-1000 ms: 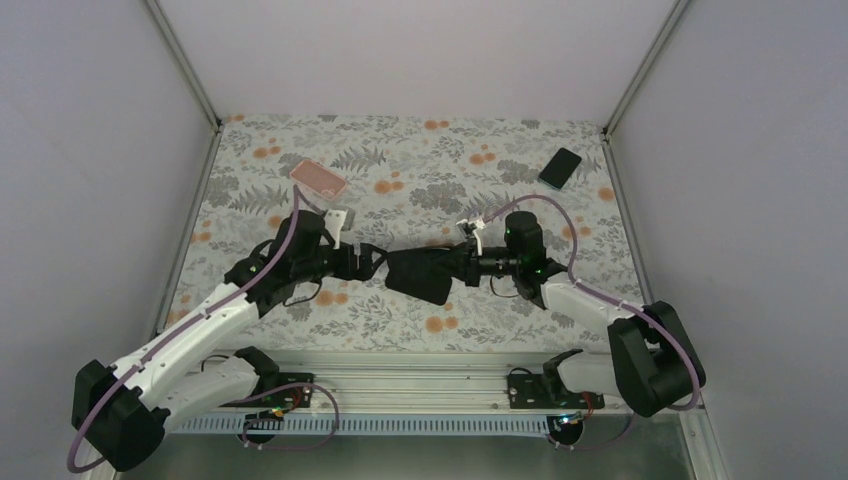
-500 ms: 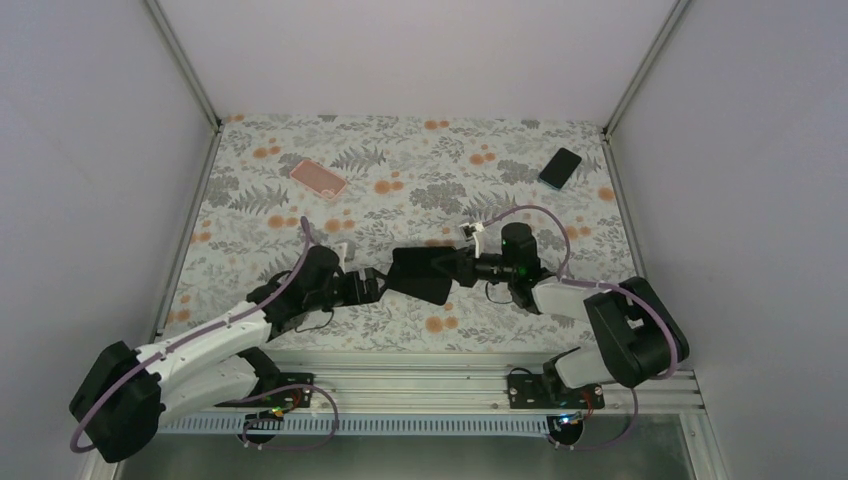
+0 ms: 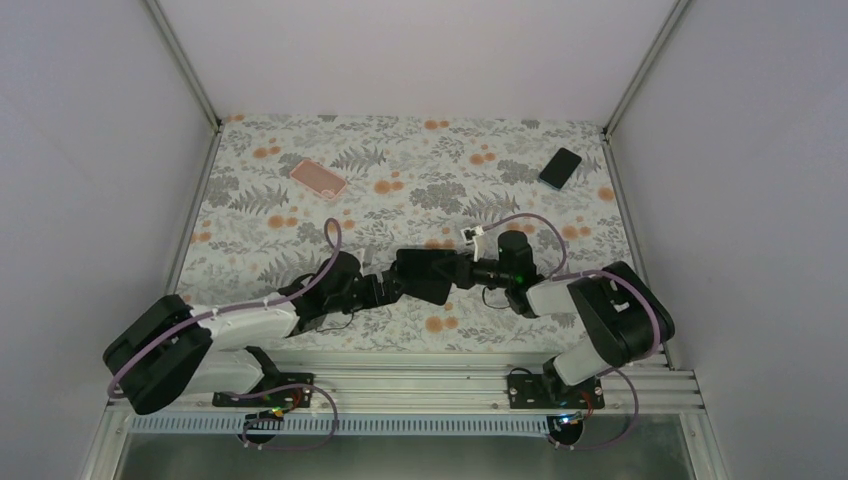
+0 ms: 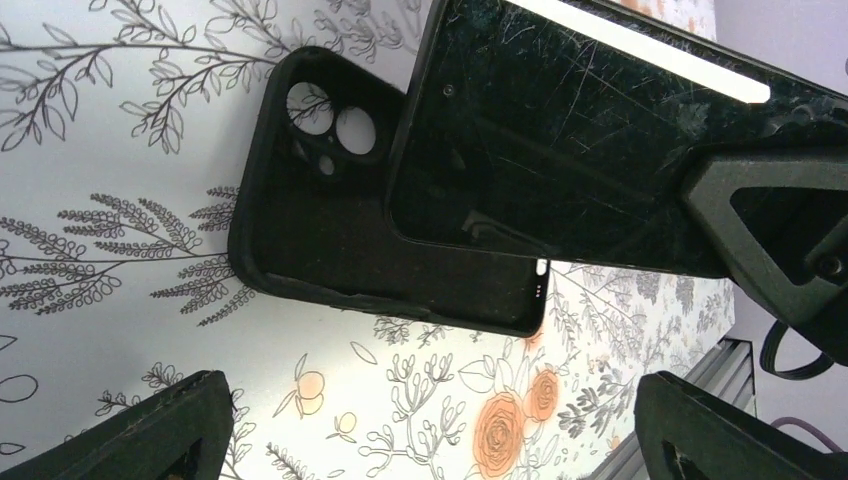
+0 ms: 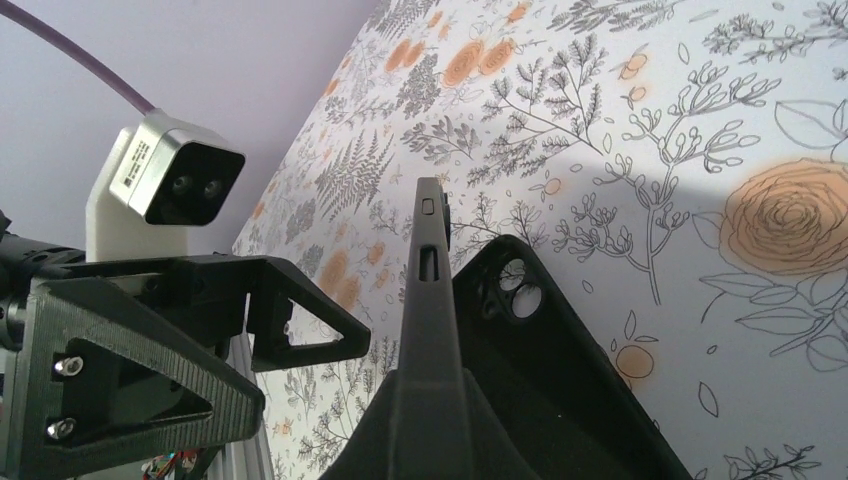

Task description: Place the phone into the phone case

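Observation:
A black phone case [image 4: 320, 240] lies open side up on the flowered table, with its camera holes at the far end. It also shows in the right wrist view [image 5: 570, 380]. My right gripper [image 3: 457, 268] is shut on the black phone [image 3: 420, 272] and holds it tilted, one long edge over the case. The phone's scratched screen shows in the left wrist view [image 4: 580, 140], and it appears edge-on in the right wrist view [image 5: 432, 270]. My left gripper [image 3: 390, 286] is open and empty, low beside the near side of the case, with its fingers [image 4: 150, 430] spread wide.
A pink phone or case [image 3: 319, 178] lies at the back left. Another black phone [image 3: 560, 167] lies at the back right. The metal rail [image 3: 420, 385] runs along the near table edge. The left gripper's body and camera [image 5: 170, 190] sit close to the phone.
The left arm has dropped lower and its gripper has moved right and nearer, up to the case. The right arm has folded in, with the phone still over the case.

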Action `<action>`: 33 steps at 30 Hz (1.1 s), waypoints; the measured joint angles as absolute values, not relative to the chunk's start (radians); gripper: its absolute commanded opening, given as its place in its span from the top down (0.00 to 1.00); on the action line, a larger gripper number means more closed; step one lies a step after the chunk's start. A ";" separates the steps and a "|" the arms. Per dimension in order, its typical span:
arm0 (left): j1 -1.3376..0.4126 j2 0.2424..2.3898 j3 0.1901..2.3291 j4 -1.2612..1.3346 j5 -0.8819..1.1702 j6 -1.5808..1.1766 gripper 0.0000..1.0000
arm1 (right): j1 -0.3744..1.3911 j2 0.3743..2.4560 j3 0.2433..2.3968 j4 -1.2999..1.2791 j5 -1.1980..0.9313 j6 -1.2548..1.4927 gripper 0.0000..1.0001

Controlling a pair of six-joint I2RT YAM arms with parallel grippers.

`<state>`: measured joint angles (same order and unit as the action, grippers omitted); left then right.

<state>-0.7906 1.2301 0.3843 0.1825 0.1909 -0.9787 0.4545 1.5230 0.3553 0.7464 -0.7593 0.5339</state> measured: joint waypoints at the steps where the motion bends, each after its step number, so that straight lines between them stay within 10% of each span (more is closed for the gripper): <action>1: -0.792 1.242 0.379 0.197 0.193 -0.985 0.00 | 0.458 1.534 0.353 0.757 -0.751 0.545 0.96; 33: -0.795 1.459 0.351 0.522 0.223 -1.130 0.00 | 0.569 1.752 0.320 1.041 -0.640 0.778 0.88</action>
<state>-0.7952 1.4593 0.3508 0.5224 0.2226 -1.1301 0.5694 1.7519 0.3202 1.0409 -0.6399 0.7776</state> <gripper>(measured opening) 0.999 0.072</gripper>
